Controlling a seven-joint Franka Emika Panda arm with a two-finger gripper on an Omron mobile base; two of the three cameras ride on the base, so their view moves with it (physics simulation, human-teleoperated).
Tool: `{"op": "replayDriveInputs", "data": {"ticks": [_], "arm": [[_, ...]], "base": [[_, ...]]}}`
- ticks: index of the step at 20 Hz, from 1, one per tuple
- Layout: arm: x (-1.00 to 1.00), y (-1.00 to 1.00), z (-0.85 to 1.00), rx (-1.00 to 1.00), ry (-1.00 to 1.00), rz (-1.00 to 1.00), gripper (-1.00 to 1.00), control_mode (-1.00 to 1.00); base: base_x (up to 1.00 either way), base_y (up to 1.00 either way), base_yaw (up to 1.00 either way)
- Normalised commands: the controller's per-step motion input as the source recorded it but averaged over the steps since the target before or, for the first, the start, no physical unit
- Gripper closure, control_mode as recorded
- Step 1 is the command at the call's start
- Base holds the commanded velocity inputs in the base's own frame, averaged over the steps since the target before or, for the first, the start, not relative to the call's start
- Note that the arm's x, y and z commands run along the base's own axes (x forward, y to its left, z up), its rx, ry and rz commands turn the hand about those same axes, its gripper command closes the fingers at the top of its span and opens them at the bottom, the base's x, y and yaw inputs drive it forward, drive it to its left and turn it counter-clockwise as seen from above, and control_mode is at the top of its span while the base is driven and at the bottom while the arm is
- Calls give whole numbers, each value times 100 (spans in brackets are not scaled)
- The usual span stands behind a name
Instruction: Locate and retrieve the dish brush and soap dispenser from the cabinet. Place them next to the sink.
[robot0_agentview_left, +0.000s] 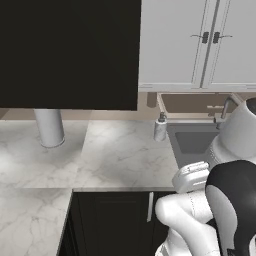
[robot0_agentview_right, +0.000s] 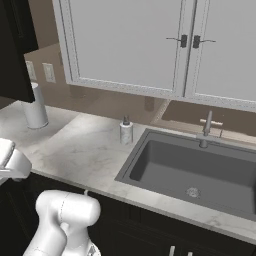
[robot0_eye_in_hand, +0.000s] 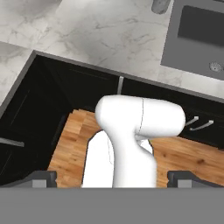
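in the left base view, the black cabinet (robot0_agentview_left: 69, 54) hangs over the marble counter (robot0_agentview_left: 115, 155) with its flat door open, and its lower edge stands well above the stone. under its left part a plain grey cylinder (robot0_agentview_left: 49, 127) stands on the counter. the soap dispenser (robot0_agentview_left: 160, 128) stands upright on the counter, just beside the left rim of the sink (robot0_agentview_left: 192, 142), near the back wall. between the cylinder and the dispenser the counter is bare and wide. the front edge of the counter makes a corner above the dark lower cabinets (robot0_agentview_left: 112, 220). the white cabinets (robot0_agentview_left: 200, 45) hang above the sink.

in the right base view, the soap dispenser (robot0_agentview_right: 126, 131) is at the back left corner of the sink (robot0_agentview_right: 195, 172), apart from the rim but close. the faucet (robot0_agentview_right: 206, 129) rises behind the basin. the grey cylinder (robot0_agentview_right: 36, 106) stands far left, near the wall. the marble (robot0_agentview_right: 80, 155) between them is free.

in the hand view, i look down at the counter edge, the dark lower cabinets (robot0_eye_in_hand: 78, 92) and the wooden floor (robot0_eye_in_hand: 192, 162). my gripper (robot0_eye_in_hand: 112, 180) shows its two dark tips at the bottom corners, spread as wide as they go, and nothing is between them. a corner of the sink (robot0_eye_in_hand: 192, 39) is at the upper right. i cannot see the dish brush clearly anywhere.
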Motion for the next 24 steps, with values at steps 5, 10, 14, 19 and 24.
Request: {"op": "replayDriveInputs", "data": {"ticks": [5,10,14,19,24], "arm": [[-13,1,2,0,0,0,-100,-100],[0,0,0,0,0,0,-100,-100],[0,1,0,0,0,0,-100,-100],[0,1,0,0,0,0,-100,100],[0,0,0,0,0,0,-100,100]], "base": [[0,0,0],[0,0,0],[0,0,0],[0,12,7],[0,41,39]]}}
